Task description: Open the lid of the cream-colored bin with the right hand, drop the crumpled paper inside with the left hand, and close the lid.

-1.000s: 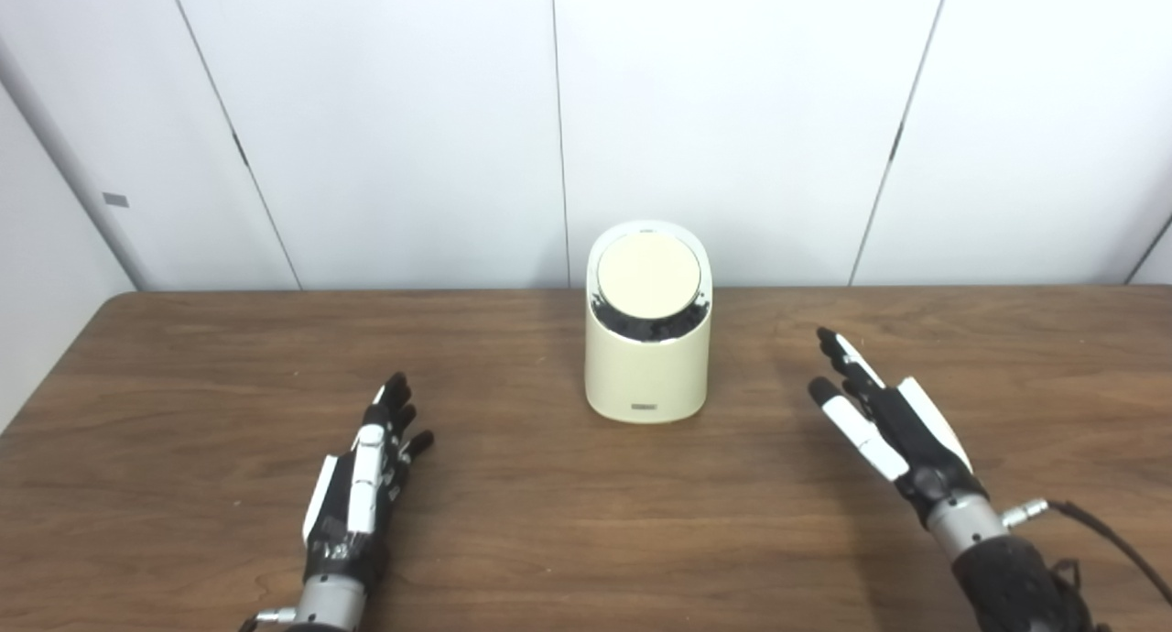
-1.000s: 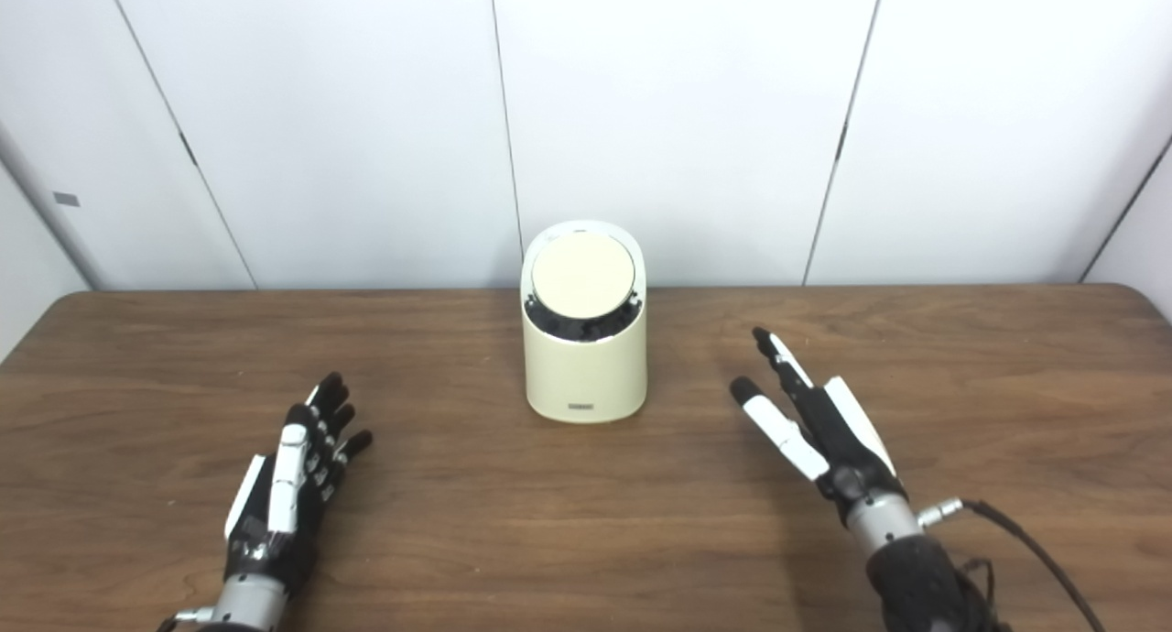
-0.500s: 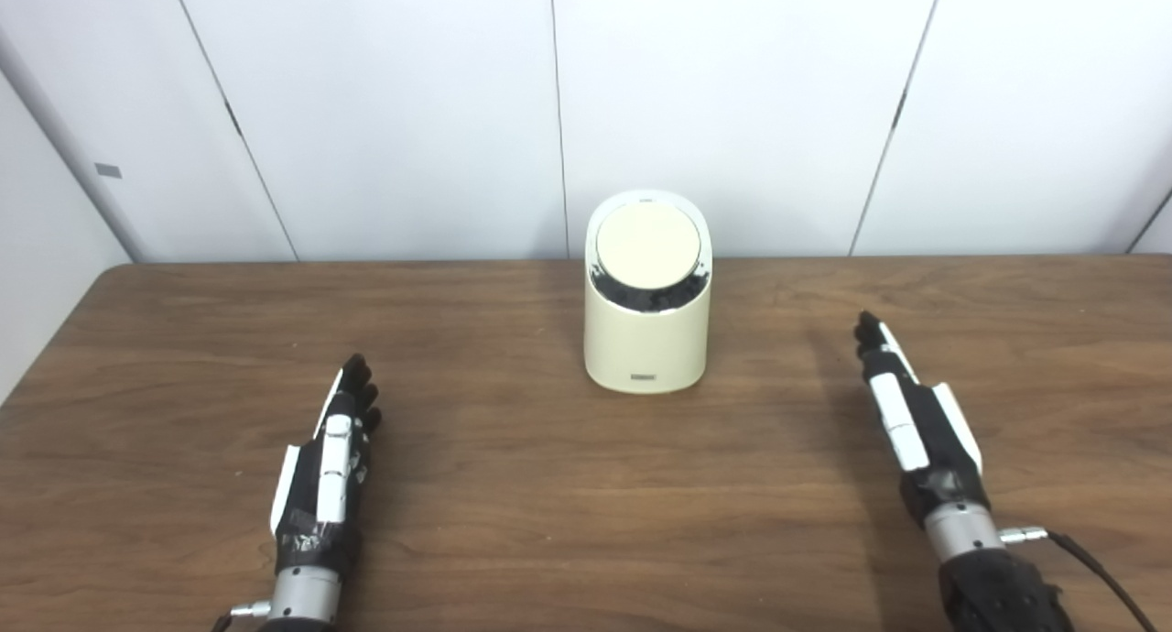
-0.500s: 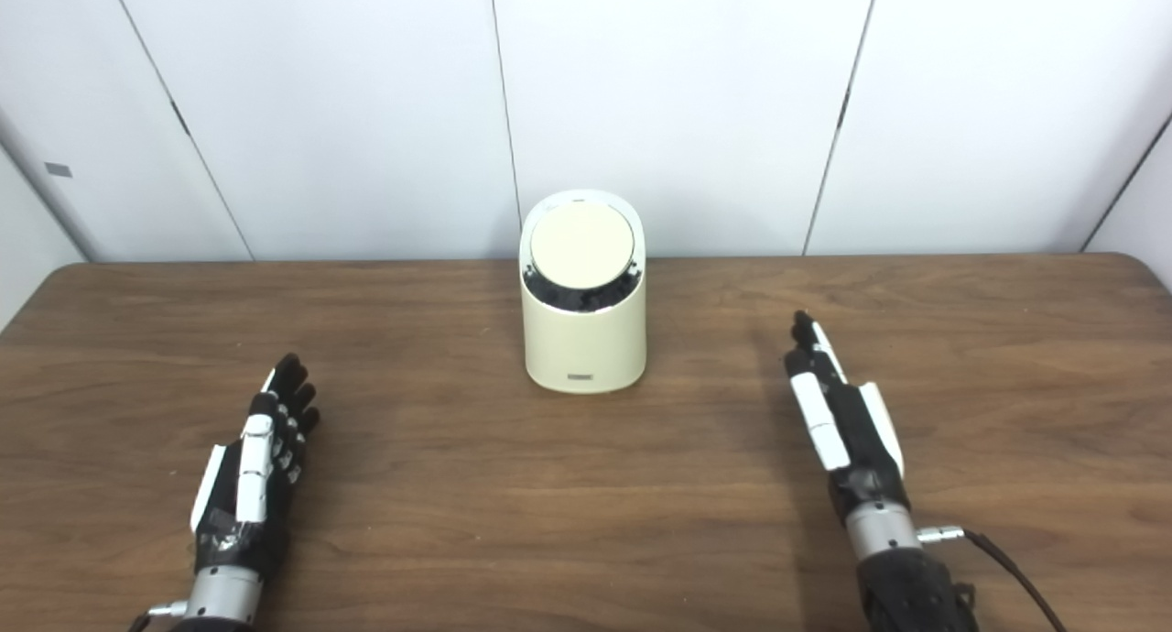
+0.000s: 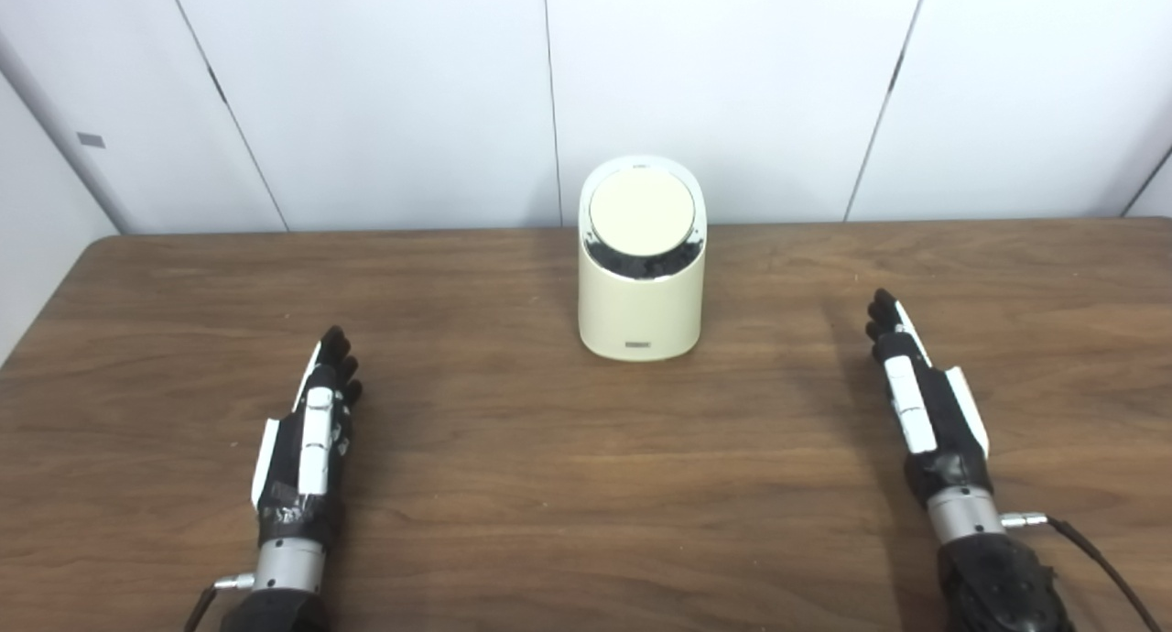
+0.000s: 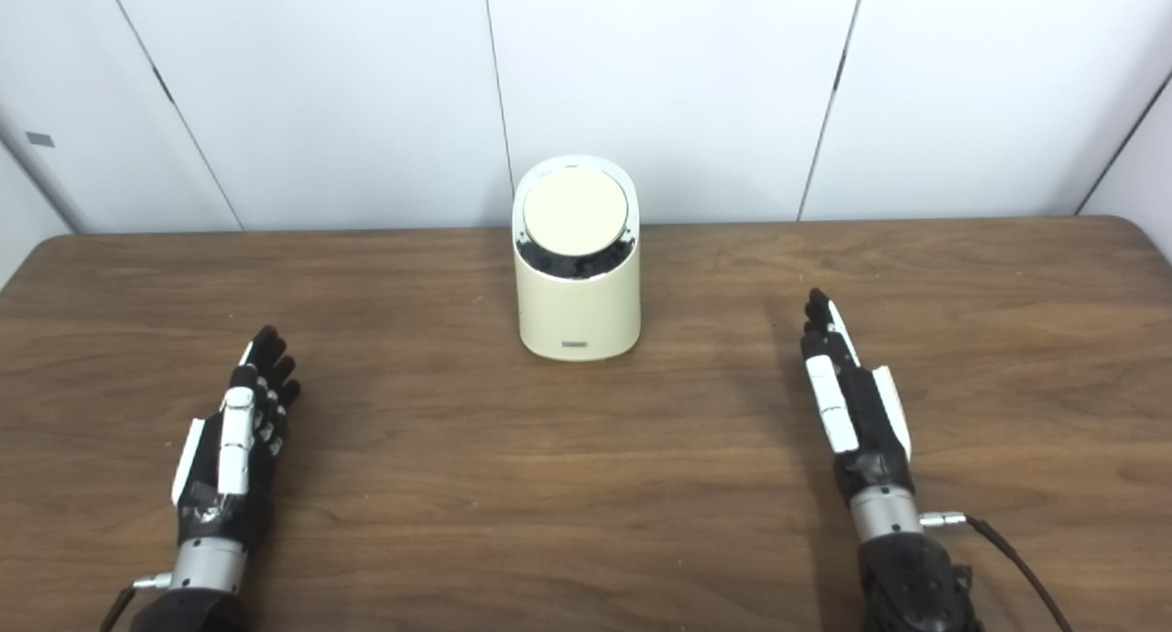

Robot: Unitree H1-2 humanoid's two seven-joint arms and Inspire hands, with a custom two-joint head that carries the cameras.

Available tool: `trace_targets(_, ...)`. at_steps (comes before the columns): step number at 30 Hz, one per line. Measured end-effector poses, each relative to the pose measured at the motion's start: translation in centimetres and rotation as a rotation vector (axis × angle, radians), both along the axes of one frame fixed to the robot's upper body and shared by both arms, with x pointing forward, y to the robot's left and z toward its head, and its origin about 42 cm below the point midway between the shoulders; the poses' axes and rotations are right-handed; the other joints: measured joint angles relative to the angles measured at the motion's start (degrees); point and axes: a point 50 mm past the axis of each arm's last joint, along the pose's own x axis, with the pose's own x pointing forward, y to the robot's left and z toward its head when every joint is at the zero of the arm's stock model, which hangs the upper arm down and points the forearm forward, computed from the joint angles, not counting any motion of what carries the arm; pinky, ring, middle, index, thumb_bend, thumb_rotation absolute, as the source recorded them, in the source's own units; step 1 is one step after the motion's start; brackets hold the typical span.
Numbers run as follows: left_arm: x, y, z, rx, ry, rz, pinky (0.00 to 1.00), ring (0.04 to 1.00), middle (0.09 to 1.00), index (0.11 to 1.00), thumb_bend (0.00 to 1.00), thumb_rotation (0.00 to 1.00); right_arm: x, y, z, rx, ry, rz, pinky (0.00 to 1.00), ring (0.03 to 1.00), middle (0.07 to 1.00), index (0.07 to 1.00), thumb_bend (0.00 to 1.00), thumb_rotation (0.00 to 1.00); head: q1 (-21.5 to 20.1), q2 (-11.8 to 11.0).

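The cream-colored bin (image 5: 641, 293) stands upright near the far middle of the wooden table (image 5: 586, 485), its round lid (image 5: 641, 215) down over a dark rim. My left hand (image 5: 309, 440) rests low at the near left, fingers stretched out, holding nothing. My right hand (image 5: 920, 394) lies at the near right, fingers straight and pointing away, holding nothing. Both hands are well apart from the bin. No crumpled paper shows in either view.
White wall panels (image 5: 714, 92) rise directly behind the table's far edge. A cable (image 5: 1090, 554) trails from my right wrist toward the near right corner. Bare wood lies between the two hands and in front of the bin.
Both hands drew back and outward from the bin and their fingers straightened. The whole picture slid upward, so the camera tilted down; the bin stayed in place.
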Motion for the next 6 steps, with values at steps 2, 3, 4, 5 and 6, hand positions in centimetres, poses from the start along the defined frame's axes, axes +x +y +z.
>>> trace_targets(2, 0.02, -0.04, -0.01, -0.001, 0.001, 0.000, 1.00, 1.000, 1.000, 1.000, 0.52, 0.90, 0.13, -0.20, -0.02, 0.015, -0.003, -0.007, 1.00, 0.970, 0.975, 0.968, 0.57, 1.00, -0.09, 0.00)
trace_targets(3, 0.03, -0.06, 0.00, -0.001, 0.001, 0.000, 1.00, 1.000, 1.000, 1.000, 0.52, 0.90, 0.17, -0.30, -0.01, 0.018, -0.005, -0.011, 1.00, 0.968, 0.973, 0.967, 0.57, 1.00, -0.09, 0.09)
trace_targets(4, 0.05, -0.09, 0.00, -0.001, 0.001, -0.001, 1.00, 1.000, 1.000, 1.000, 0.51, 0.91, 0.17, -0.38, 0.00, 0.023, -0.006, -0.014, 1.00, 0.967, 0.971, 0.966, 0.57, 1.00, -0.09, 0.00)
trace_targets(5, 0.05, -0.13, 0.00, -0.001, 0.001, -0.003, 1.00, 1.000, 1.000, 1.000, 0.51, 0.91, 0.16, -0.43, 0.00, 0.030, -0.007, -0.015, 1.00, 0.967, 0.971, 0.966, 0.57, 1.00, -0.09, 0.00)
trace_targets(6, 0.06, -0.17, -0.01, 0.000, 0.001, -0.004, 1.00, 1.000, 1.000, 1.000, 0.50, 0.92, 0.16, -0.47, 0.01, 0.037, -0.007, -0.016, 1.00, 0.967, 0.969, 0.966, 0.57, 1.00, -0.18, 0.00)
